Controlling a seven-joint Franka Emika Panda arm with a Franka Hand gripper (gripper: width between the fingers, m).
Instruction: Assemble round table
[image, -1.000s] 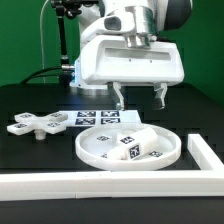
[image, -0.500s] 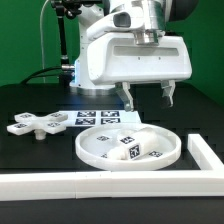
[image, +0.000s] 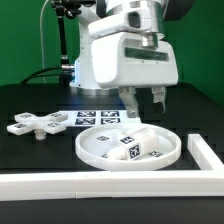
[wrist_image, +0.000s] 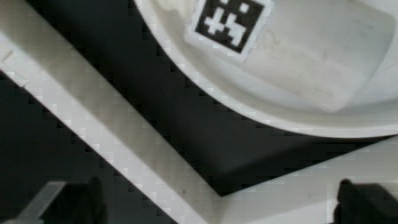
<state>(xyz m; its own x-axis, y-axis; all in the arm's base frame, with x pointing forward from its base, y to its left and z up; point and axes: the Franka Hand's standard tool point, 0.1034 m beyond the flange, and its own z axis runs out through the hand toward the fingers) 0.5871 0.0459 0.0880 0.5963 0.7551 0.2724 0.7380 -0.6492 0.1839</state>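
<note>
Round disc (image: 95, 152): rim near border rail (image: 100, 186), not touching | hand (image: 144, 100): released, empty, hovering above disc

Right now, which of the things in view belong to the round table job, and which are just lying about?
Belong to the job:
- round disc
- short post, lying inside the disc
- cross-shaped piece, off to the exterior view's left
- gripper, open above the disc

Just lying about:
- marker board, behind the disc
- white border rail, along the table edge
</note>
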